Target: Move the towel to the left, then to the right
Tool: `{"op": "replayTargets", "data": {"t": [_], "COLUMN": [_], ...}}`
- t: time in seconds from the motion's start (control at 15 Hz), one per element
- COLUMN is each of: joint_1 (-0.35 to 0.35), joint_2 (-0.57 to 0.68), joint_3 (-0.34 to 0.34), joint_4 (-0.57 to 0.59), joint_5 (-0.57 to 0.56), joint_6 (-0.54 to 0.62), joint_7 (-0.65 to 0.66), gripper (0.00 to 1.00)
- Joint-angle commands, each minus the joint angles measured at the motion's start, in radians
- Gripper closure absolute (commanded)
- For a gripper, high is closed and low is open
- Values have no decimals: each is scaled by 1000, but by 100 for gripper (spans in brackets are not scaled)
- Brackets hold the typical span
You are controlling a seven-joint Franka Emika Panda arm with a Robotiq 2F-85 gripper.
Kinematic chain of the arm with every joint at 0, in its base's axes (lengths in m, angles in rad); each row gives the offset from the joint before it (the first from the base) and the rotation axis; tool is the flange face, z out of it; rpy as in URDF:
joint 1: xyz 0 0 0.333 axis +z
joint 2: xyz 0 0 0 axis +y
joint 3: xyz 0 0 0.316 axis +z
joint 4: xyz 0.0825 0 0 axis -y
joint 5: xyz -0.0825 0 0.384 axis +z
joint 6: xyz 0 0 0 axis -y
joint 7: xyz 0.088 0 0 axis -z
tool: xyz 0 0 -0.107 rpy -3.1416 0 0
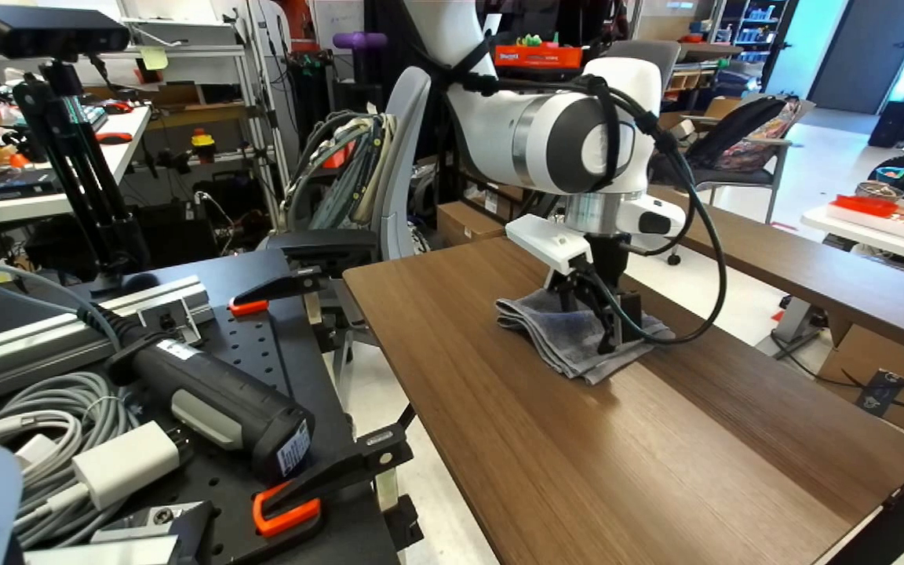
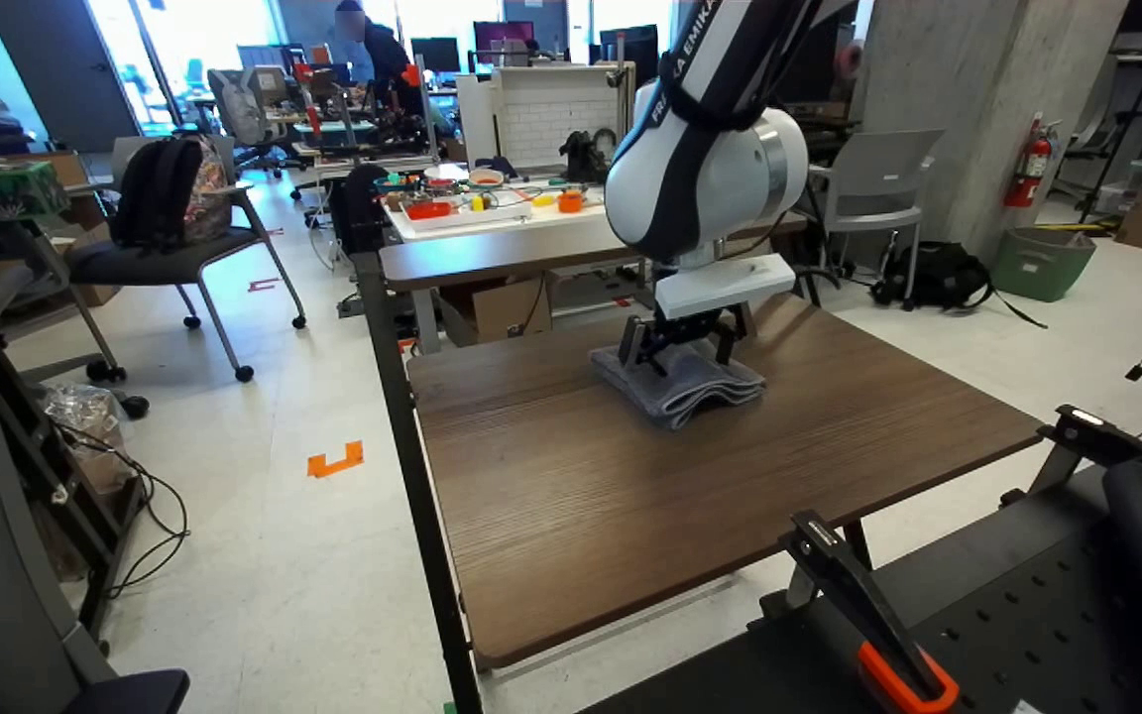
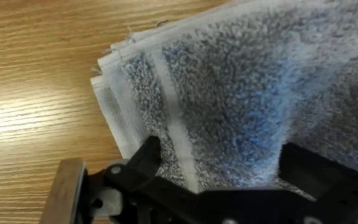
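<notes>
A folded grey towel (image 1: 558,341) lies on the brown wooden table (image 1: 452,369). It also shows in an exterior view (image 2: 695,392), with a raised fold near its front edge. In the wrist view the towel (image 3: 225,93) fills the middle and right, with a pale stripe near its left end. My gripper (image 1: 589,323) is low over the towel and points down, as the exterior view (image 2: 678,355) also shows. In the wrist view its fingers (image 3: 219,149) are wide apart, with towel surface between them. Whether the fingertips press on the towel cannot be told.
A black bench (image 1: 264,345) with orange-tipped clamps (image 1: 287,510), a cable coil and a handheld tool stands beside the table, across a narrow gap. A grey chair (image 1: 405,157) stands behind it. A black post (image 2: 402,446) rises at a table edge. A second brown table (image 2: 512,253) stands close.
</notes>
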Motion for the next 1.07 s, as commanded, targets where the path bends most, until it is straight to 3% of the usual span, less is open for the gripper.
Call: {"op": "replayTargets", "data": {"t": [0.0,0.6,1.0], "joint_1": [61,141,190], "joint_2": [15,-61,-311], "joint_3": [-4,2,10], "joint_4": [-28,-105,-363], "joint_5": [-35,-46,-62], "joint_6": [21,31,50], "joint_7": [7,21,26], "gripper": [0,0,0]}}
